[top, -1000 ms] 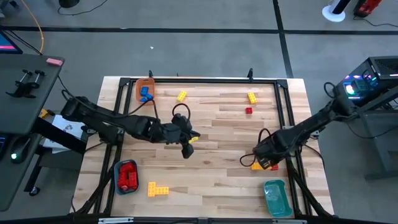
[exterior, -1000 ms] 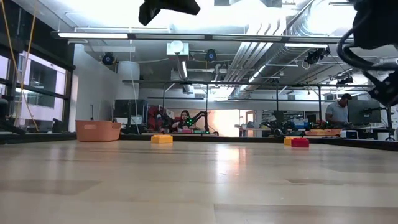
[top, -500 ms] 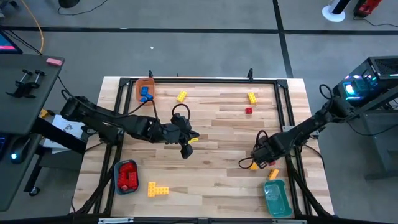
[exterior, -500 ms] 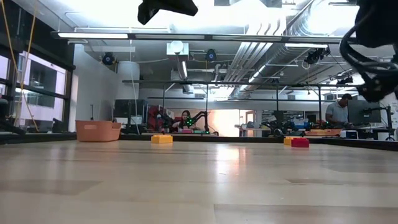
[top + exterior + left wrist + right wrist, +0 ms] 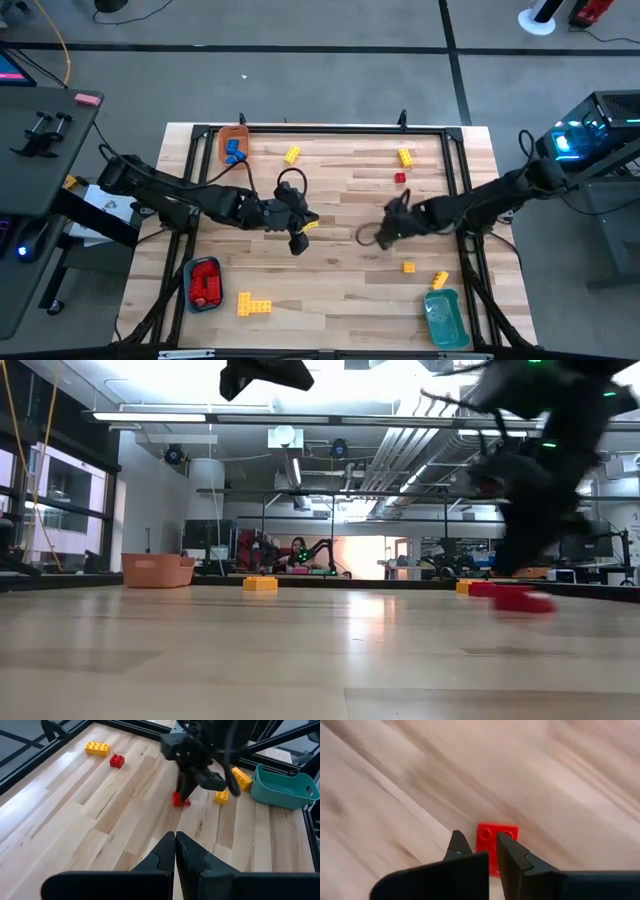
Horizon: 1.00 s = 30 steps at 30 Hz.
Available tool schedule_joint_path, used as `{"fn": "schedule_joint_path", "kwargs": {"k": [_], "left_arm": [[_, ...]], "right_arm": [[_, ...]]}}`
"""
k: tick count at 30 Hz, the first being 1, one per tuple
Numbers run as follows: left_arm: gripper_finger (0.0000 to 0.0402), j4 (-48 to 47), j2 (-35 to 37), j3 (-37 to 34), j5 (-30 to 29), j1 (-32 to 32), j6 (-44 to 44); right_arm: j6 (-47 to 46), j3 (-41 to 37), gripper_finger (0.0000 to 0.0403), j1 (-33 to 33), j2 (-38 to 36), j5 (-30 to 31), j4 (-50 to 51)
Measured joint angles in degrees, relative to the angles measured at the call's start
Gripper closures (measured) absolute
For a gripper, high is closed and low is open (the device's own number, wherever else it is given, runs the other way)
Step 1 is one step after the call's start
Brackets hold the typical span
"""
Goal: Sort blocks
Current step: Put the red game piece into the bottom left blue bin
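Near mid-table, right of centre: one red block (image 5: 492, 836) sits between the fingertips of the right claw (image 5: 479, 838), which is clenched on its near edge. Block looks close to square, so no clear long axis; studded face turned up, two studs visible. Low view places it just above the boards or touching them; cannot tell which.

Left claw (image 5: 175, 836) hangs over the table's middle, left of the right claw, fingers pressed together.

Other blocks:
- two yellow blocks (image 5: 408, 267) near the teal tray (image 5: 443, 317), lying loose
- yellow brick (image 5: 404, 156) and small red block (image 5: 399, 178) at far right, just beside each other
- yellow block (image 5: 291, 154) at the far edge
- joined yellow piece (image 5: 254, 305) at near left
- blue blocks (image 5: 232, 150) in the orange tray (image 5: 236, 133)

Table (image 5: 340, 290): pale wood planks, black frame around. Room beyond: exposed ceiling pipes, strip lights, a seated person (image 5: 297, 550) far back.
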<state>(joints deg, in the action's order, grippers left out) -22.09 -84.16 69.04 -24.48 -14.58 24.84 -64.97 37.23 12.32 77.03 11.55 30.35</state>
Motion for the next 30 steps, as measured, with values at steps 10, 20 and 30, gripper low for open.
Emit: {"fn": "schedule_joint_path", "kwargs": {"k": [10, 20, 30], "left_arm": [[0.0401, -5.61, 0.00, 0.02, -0.05, -3.18, 1.95], [0.0401, -7.95, 0.00, 0.02, -4.72, -4.01, 2.09], [0.0401, -8.14, 0.00, 0.02, -6.34, -4.33, 3.40]], "right_arm": [[14.83, 1.92, 0.0403, -7.47, 9.09, -10.13, -23.81], [16.71, 13.79, 0.0403, -8.31, 7.78, 6.62, 11.92], [10.97, 7.06, 0.0403, -8.85, 8.13, 2.05, 6.47]]}}
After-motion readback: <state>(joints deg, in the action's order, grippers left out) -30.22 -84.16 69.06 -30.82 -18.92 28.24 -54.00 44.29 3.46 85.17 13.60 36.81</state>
